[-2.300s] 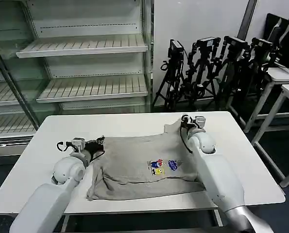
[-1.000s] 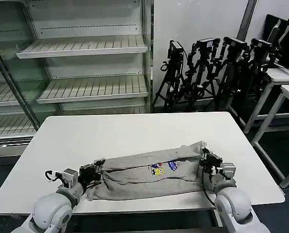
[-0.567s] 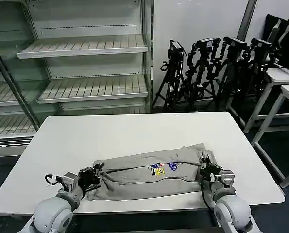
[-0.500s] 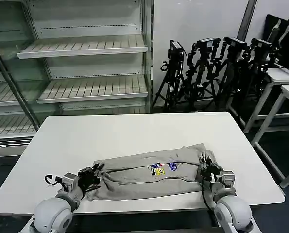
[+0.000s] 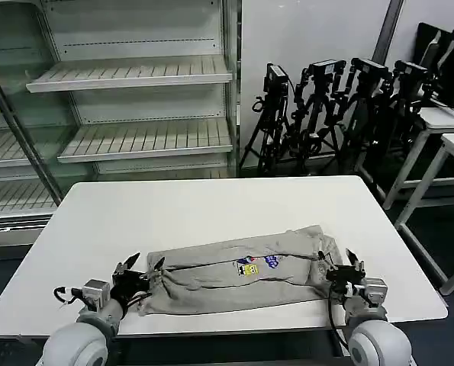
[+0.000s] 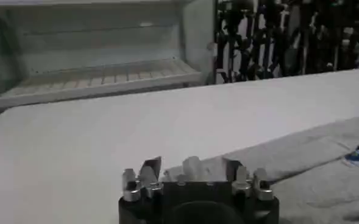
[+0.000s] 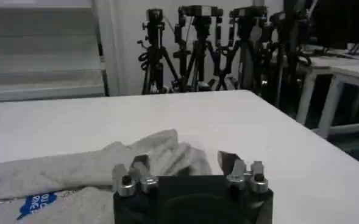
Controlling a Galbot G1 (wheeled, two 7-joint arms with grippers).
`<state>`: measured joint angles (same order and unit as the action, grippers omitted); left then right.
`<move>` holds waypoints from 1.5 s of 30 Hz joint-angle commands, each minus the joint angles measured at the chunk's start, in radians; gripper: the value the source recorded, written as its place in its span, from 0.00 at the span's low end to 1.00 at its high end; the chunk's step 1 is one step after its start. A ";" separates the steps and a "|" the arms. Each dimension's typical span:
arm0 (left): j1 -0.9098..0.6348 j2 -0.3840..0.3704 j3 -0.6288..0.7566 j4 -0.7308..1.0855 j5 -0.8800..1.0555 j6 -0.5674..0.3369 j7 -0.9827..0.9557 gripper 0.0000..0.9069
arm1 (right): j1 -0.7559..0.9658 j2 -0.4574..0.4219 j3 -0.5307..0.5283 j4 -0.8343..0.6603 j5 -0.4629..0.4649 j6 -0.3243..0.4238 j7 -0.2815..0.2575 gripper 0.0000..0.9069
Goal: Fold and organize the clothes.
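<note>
- the grey t-shirt [image 5: 242, 271] lies folded into a long band across the near part of the white table [image 5: 204, 206].
- left gripper [image 5: 139, 268] sits at its left end, fingers spread, holding nothing.
- right gripper [image 5: 344, 268] sits at its right end, likewise spread and empty.

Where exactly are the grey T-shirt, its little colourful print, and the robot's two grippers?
Grey T-shirt [image 5: 211, 278]: head view, middle of the folded cloth.
Chest print [image 5: 249, 265]: head view, on the coloured patch.
Left gripper [image 5: 139, 265]: head view, between its open jaws.
Right gripper [image 5: 339, 263]: head view, between its open jaws.
</note>
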<state>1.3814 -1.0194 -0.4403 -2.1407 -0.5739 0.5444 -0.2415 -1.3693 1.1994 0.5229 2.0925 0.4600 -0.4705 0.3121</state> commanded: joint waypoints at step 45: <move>-0.004 -0.236 0.059 0.112 -0.043 -0.174 -0.035 0.01 | -0.203 0.081 0.087 0.100 -0.025 0.028 0.017 1.00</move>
<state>1.3886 -1.2508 -0.3806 -2.0344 -0.5824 0.3757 -0.2781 -1.5682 1.2802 0.6094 2.1910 0.4353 -0.4426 0.3292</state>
